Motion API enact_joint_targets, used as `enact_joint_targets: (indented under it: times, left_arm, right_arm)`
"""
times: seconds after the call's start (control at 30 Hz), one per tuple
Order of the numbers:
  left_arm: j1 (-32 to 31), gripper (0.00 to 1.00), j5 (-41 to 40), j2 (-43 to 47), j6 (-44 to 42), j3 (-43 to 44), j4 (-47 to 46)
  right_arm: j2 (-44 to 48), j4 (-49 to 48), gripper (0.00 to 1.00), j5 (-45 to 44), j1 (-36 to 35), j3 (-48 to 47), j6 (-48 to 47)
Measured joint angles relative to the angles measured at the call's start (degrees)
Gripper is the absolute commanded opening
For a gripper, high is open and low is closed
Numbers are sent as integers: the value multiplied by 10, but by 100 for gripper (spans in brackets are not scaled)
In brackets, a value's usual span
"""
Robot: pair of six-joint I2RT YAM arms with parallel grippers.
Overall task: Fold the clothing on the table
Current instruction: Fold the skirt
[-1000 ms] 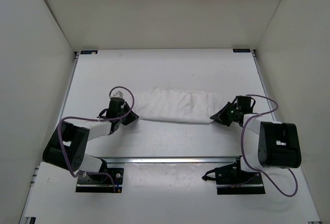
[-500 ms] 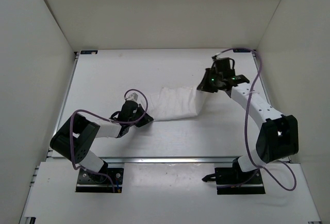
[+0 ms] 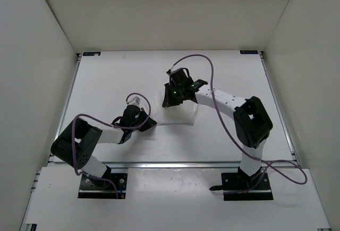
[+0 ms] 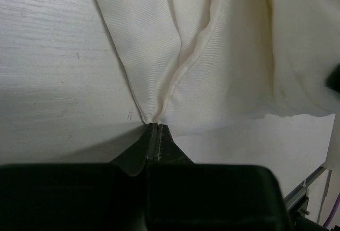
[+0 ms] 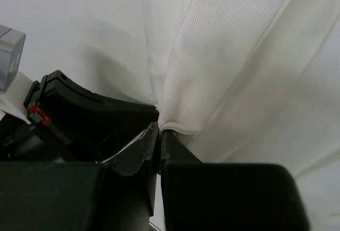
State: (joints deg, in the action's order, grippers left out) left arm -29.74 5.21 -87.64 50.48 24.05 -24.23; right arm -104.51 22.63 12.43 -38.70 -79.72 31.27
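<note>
Top view: the clothing is a short bunched white patch at mid worktop, left of centre. Left hand low at its near-left corner. The right arm reaches right across, with the right hand at the patch's far-left edge, near the left one. Cloth reads as doubled over, so the first fold looks roughly halfway: ends brought close, not yet laid flat or let go. Left wrist view: left hand clamped tight on a pinched corner of the clothing, fabric fanning away with a raised crease, bare worktop beside it. Right wrist view: right hand also clamped on a hemmed edge of the clothing, which hangs in loose folds, so it seems lifted rather than resting. Left to do, my guess: set the edge down, align, release, smooth, maybe a second fold.
</note>
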Motion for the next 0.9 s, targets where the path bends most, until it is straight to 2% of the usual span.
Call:
enact_joint_targets:
  times: [0.27, 0.73, 0.77, 0.9]
  left_arm:
    - [1, 0, 2, 18, -5, -23, -16]
    - [16, 0, 17, 27, -12, -30, -15]
    - [16, 3, 17, 27, -12, -30, -16]
    - [23, 28, 21, 30, -15, -36, -18]
  right_arm:
    - [-78, -1, 0, 30, -25, -44, 16]
    - [-90, 10, 0, 68, -51, -52, 34]
    - [-91, 11, 1, 73, -51, -52, 34]
    - [-103, 28, 33, 90, -51, -70, 28]
